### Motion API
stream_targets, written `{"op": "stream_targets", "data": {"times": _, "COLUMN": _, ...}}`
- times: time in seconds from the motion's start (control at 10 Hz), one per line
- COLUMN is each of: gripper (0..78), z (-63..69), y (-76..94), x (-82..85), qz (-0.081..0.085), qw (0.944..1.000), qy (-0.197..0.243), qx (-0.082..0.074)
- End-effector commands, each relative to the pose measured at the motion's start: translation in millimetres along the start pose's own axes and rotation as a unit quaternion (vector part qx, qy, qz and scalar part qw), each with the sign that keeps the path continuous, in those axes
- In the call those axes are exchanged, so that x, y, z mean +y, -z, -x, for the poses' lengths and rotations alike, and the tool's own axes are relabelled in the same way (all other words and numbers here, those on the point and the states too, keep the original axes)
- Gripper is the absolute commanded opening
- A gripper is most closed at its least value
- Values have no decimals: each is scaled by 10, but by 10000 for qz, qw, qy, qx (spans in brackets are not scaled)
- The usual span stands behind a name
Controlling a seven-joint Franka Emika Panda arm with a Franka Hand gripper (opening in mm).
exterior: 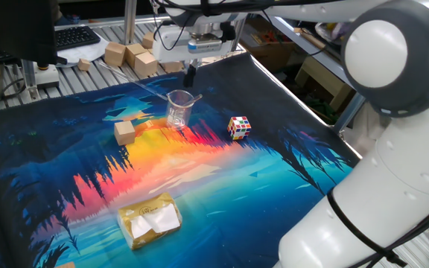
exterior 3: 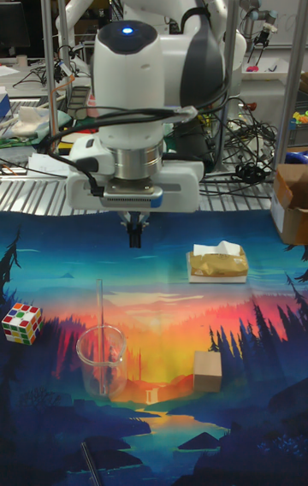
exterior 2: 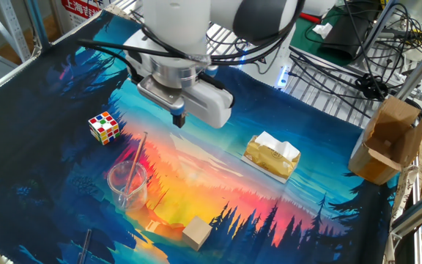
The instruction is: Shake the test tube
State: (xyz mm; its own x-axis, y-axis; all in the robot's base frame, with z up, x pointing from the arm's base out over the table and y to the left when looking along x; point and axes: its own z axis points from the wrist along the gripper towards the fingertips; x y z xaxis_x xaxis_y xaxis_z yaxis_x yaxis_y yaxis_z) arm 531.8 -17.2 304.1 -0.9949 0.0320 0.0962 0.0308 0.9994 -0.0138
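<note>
The test tube (exterior 2: 136, 158) is a thin see-through tube leaning inside a clear glass beaker (exterior 2: 127, 186) on the colourful mat. In the tall fixed view the test tube (exterior 3: 101, 323) stands nearly upright in the beaker (exterior 3: 103, 359), poking out above its rim. My gripper (exterior 2: 179, 119) hangs in the air above and off to the side of the beaker, apart from the tube. Its fingers are shut with nothing between them. The gripper (exterior 3: 134, 238) and the gripper (exterior: 191, 74) show the same closed tips, higher than the beaker (exterior: 179, 109).
A Rubik's cube (exterior 2: 104, 127) lies near the beaker. A wooden block (exterior 2: 196, 232) and a yellow tissue pack (exterior 2: 271, 155) rest on the mat. A thin dark rod (exterior 2: 84, 246) lies at the mat's edge. Wooden blocks (exterior: 129, 56) sit off the mat; a cardboard box (exterior 2: 387, 139) stands beside it.
</note>
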Motion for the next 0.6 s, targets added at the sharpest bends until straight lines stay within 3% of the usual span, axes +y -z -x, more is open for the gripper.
{"op": "stream_targets", "data": {"times": 0.1, "gripper": 0, "z": 50, "y": 25, "x": -39, "qz": -74, "qw": 10000, "qy": 65, "qx": -14}}
{"op": "stream_targets", "data": {"times": 0.6, "gripper": 0, "z": 134, "y": 31, "x": -212, "qz": -119, "qw": 9997, "qy": 232, "qx": -21}}
